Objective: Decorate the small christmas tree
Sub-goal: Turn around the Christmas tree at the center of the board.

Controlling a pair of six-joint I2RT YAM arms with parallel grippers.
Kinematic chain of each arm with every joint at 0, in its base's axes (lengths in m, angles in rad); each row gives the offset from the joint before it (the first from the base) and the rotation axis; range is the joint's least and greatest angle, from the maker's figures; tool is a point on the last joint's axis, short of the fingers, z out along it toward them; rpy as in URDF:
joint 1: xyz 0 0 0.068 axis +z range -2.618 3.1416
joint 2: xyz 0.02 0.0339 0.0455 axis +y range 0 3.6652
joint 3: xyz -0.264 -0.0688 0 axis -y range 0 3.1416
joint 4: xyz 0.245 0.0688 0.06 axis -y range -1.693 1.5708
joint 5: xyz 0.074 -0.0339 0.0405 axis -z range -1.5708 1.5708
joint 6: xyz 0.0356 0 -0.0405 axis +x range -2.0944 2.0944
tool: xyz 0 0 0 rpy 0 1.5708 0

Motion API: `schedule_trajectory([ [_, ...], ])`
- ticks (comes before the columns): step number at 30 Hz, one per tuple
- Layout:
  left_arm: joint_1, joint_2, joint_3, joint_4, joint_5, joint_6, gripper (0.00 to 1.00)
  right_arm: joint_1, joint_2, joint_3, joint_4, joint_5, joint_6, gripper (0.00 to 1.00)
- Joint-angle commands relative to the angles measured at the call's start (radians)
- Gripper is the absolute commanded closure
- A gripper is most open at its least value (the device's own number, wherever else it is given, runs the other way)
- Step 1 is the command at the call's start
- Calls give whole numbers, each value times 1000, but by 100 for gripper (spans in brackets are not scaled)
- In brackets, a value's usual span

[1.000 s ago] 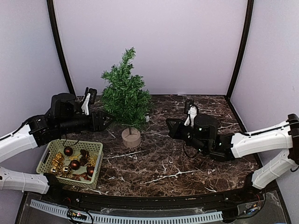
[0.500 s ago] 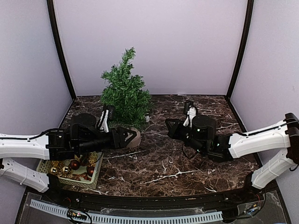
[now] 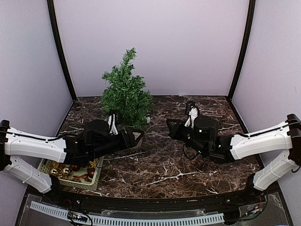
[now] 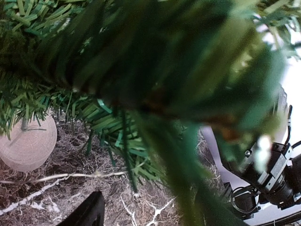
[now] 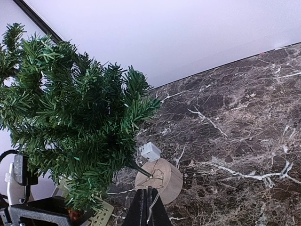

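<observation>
Left gripper (image 3: 135, 135) brought from beside pale-green plastic basket (image 3: 44, 165) to low in front of small dark-green bristly christmas tree (image 3: 124, 94), under lowest branches, near round tan wooden base (image 4: 28, 143). Jaws spread, nothing seen held. Right gripper (image 5: 146, 200) parked right of tree, jaws closed. Tree upright between grippers, no ornament clearly seen. Hanging step judged in hand; next, ornament to be fetched from basket, left of tree.
</observation>
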Motion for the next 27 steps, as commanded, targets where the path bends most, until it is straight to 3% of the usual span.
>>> schedule_trajectory([
  [1,21,31,19,46,-19,-20,39,9,0,18,47,0,9,99],
  [9,37,46,10,69,-21,-15,59,8,9,27,45,-4,8,99],
  [21,58,48,-9,89,-48,2,52,9,32,40,42,-16,10,99],
  [23,61,49,-10,92,-57,10,57,9,32,40,40,-16,10,99],
  [27,66,48,-10,80,-53,25,76,9,34,41,34,-15,9,99],
])
